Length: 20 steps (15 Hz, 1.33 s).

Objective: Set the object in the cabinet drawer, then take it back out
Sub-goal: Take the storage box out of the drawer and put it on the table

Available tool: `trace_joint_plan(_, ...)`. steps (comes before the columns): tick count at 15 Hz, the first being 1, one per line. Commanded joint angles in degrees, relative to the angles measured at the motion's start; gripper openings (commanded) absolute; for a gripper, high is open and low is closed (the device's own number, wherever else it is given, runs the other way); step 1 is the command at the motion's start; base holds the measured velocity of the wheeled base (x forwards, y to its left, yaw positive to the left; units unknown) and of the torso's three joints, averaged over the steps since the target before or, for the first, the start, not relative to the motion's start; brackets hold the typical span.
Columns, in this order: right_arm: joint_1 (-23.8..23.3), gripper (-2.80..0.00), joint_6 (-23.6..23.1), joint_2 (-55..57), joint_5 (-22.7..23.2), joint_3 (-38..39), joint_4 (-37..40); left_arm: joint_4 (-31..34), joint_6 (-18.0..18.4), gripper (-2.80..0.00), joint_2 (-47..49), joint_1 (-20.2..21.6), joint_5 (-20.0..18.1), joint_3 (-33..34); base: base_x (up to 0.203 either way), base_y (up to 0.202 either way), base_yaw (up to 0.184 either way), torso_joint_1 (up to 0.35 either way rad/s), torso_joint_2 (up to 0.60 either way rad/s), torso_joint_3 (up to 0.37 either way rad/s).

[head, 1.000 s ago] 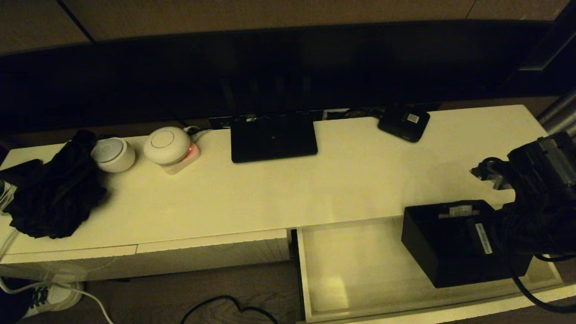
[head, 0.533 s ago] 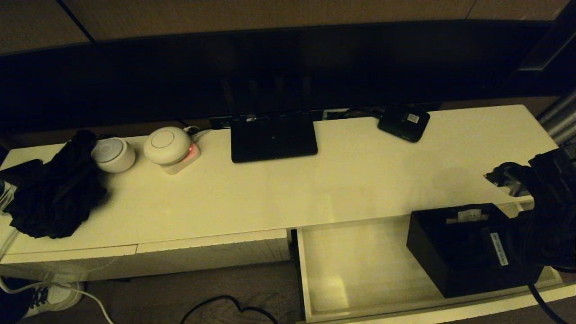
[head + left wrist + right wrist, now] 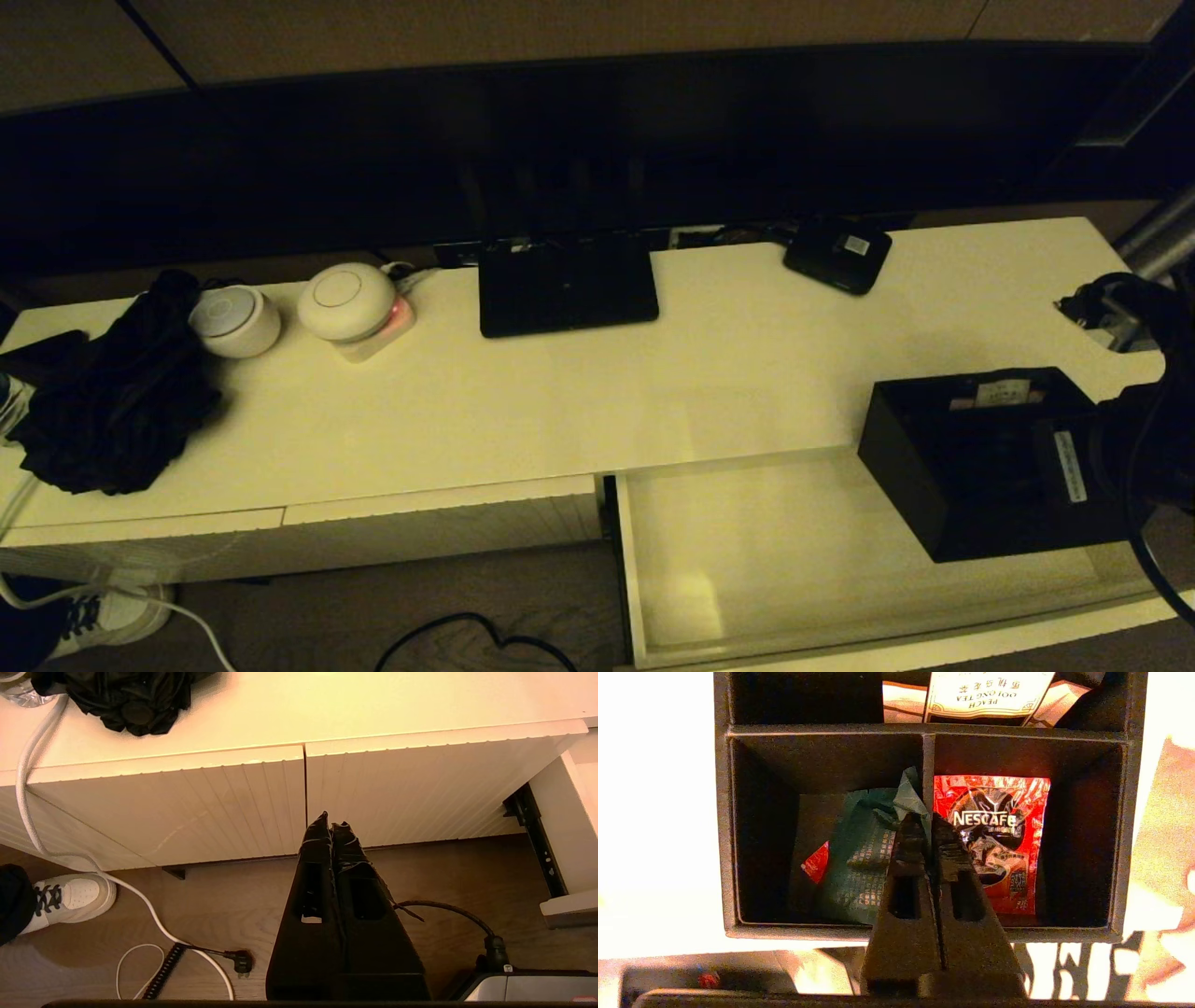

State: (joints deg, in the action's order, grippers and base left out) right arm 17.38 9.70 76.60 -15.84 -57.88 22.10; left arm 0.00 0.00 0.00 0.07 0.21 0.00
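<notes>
The black open-top box point(image 3: 980, 467) hangs above the right rear part of the open drawer point(image 3: 747, 551), overlapping the cabinet top's front edge. Its dividers point(image 3: 927, 751) split it into compartments holding a red Nescafe packet point(image 3: 994, 830), a green packet point(image 3: 864, 854) and a white tea packet point(image 3: 990, 693). My right gripper point(image 3: 926, 817) reaches down into the box and is shut on the middle divider. In the head view only the right arm point(image 3: 1144, 439) shows beside the box. My left gripper point(image 3: 331, 819) is shut on nothing, parked low before the closed white ribbed fronts point(image 3: 187, 807).
On the cabinet top stand a black router point(image 3: 568, 285), a small flat black device point(image 3: 837, 254), two white round devices point(image 3: 347, 301) and a black cloth heap point(image 3: 112, 392). The narrower left drawer front point(image 3: 439, 523) is closed. Cables point(image 3: 154, 914) lie on the floor.
The box first sank a little towards the drawer's right side, then rose and moved back, out of the drawer, with my right gripper still shut on it.
</notes>
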Motion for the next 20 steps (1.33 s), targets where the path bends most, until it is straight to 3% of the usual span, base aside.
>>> trace_joint_plan(1,0.0,-2.8,0.1,1.9,-0.2,-3.7,-0.3,0.0,0.0,-2.8,0.0,0.0,0.0,0.2,0.0,0.0,0.0,0.0,0.0,0.0)
trace_joint_plan(5,-0.1,-2.8,0.5,7.4,-0.4,-8.3,-1.5,0.0,0.0,-2.8,0.0,0.0,0.0,0.2,0.0,0.0,0.0,0.0,0.0,0.0)
trace_joint_plan(11,-0.1,-2.8,0.1,16.7,-4.0,-13.0,-12.8,0.0,0.0,-2.8,0.0,0.0,0.1,0.2,0.0,0.0,0.0,0.0,0.0,0.0)
trace_joint_plan(16,1.7,-2.8,-0.4,19.1,-8.2,-14.1,-20.0,0.0,0.0,-2.8,0.0,0.0,0.1,0.2,0.0,0.0,0.0,0.0,0.0,0.0)
trace_joint_plan(20,2.1,-2.8,-2.1,19.8,-8.4,-13.7,-23.6,0.0,0.0,-2.8,0.0,0.0,0.1,0.2,0.0,0.0,0.0,0.0,0.0,0.0)
